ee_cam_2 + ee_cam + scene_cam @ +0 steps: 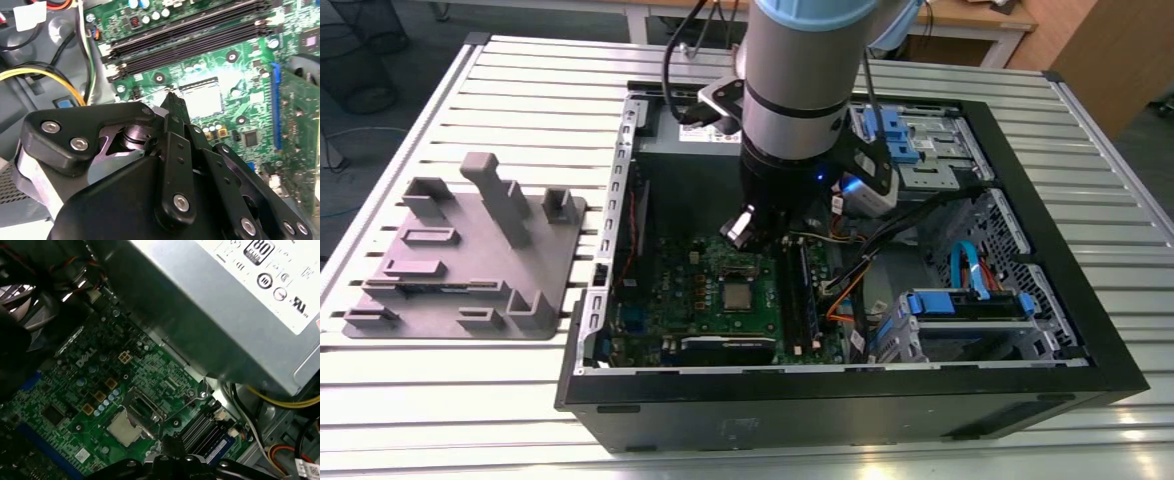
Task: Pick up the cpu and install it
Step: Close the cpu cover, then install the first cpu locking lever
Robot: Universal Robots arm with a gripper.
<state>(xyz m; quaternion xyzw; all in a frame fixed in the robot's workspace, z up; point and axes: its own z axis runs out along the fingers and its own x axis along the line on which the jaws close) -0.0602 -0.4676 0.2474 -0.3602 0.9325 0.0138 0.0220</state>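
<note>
Exterior view: cpu [738, 295] seated below end effector [767, 240].

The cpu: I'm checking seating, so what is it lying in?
The cpu lies flat in the socket on the green motherboard, below the gripper. The contacts beneath it are covered.
</note>
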